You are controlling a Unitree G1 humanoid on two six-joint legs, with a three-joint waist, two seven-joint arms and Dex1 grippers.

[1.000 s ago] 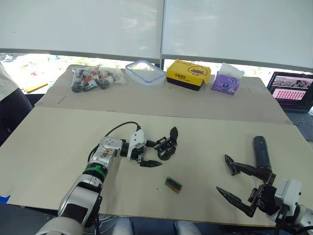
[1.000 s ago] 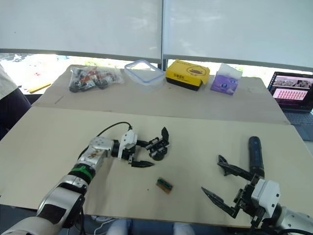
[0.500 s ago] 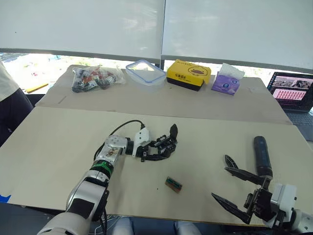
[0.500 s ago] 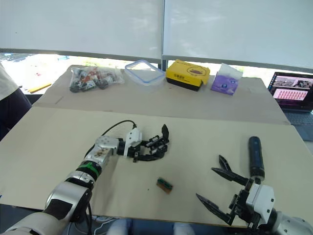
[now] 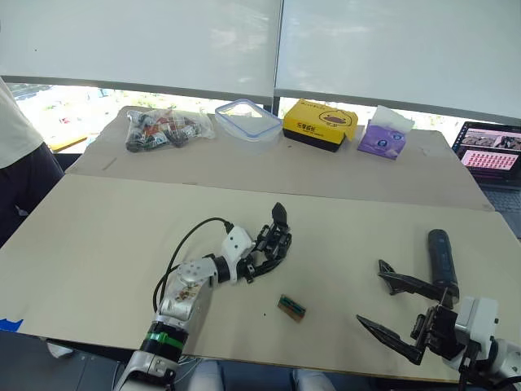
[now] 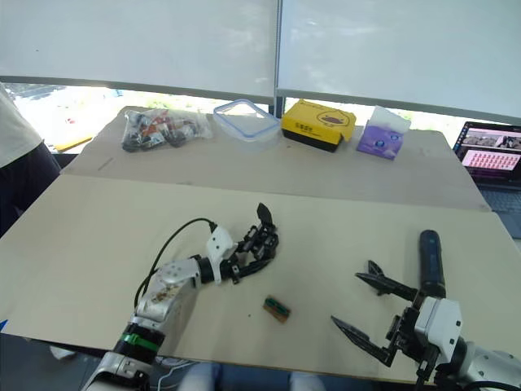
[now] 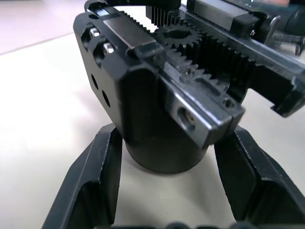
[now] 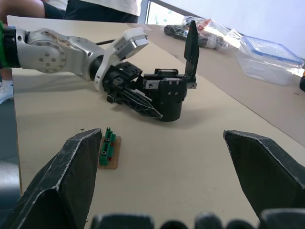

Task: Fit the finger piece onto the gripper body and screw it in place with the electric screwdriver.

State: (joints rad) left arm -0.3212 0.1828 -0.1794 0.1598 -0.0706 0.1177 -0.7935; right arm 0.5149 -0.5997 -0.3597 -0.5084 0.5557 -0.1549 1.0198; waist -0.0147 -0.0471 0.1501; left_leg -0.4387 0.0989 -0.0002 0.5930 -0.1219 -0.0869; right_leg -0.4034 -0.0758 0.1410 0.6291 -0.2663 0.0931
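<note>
The gripper body (image 5: pixel 277 243), a chunky black block on a round base, stands mid-table with one pointed finger rising from it. My left gripper (image 5: pixel 262 259) is shut on its round base; in the left wrist view the two fingers (image 7: pixel 102 176) press the base (image 7: pixel 164 155) from both sides. The electric screwdriver (image 5: pixel 440 257), a long black cylinder, lies on the table at the right. Beside it and nearer to me, my right gripper (image 5: pixel 370 293) hangs open and holds nothing. The finger piece lies on the table at the right, partly hidden behind my right gripper's upper finger.
A small green-and-brown block (image 5: pixel 291 307) lies in front of the gripper body. Along the back are a bag of parts (image 5: pixel 163 130), a clear container (image 5: pixel 248 120), a yellow box (image 5: pixel 319 124) and a purple tissue pack (image 5: pixel 383 140). A laptop (image 5: pixel 488 159) is far right, a person (image 5: pixel 20 155) far left.
My left gripper, open beside the gripper body a second ago, has moved in and shut on its base. The camera has shifted a little. The right gripper stays open near the screwdriver.
</note>
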